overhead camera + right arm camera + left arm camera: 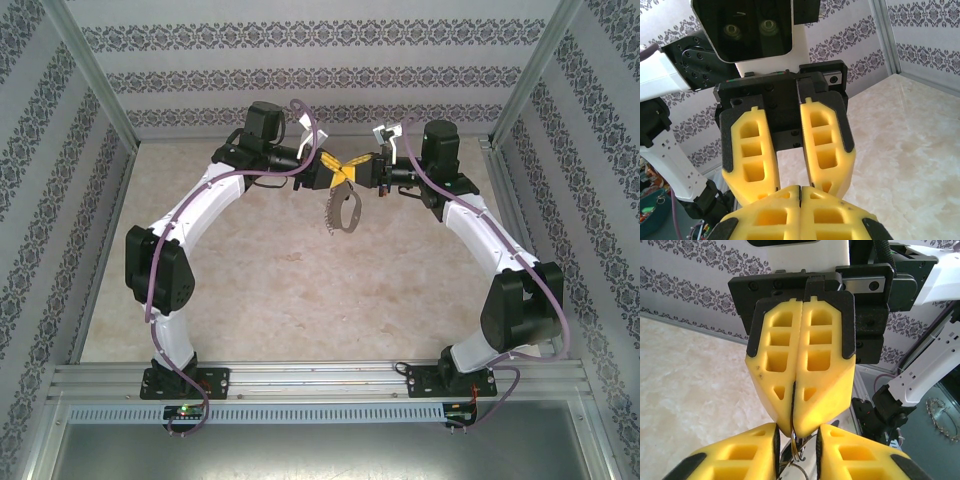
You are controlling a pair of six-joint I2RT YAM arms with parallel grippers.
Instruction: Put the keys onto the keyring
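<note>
Both grippers meet tip to tip high above the back of the table. The silver keyring [343, 212] hangs under them, its chain-like strip on the left side. My left gripper [338, 172] [796, 452] [799, 177] holds its fingers a little apart, not yet closed on the keyring's metal [799, 471], and they straddle the right fingertips. My right gripper [355, 166] [793, 426] [800, 197] is pressed shut. A thin wire ring [795, 449] and a dark sliver stick out of its tips. The key itself is mostly hidden between the pads.
The beige marble tabletop [300, 290] lies far below the grippers. Patterned walls [300, 80] close in the back and both sides. An aluminium rail [320, 378] runs along the near edge by the arm bases.
</note>
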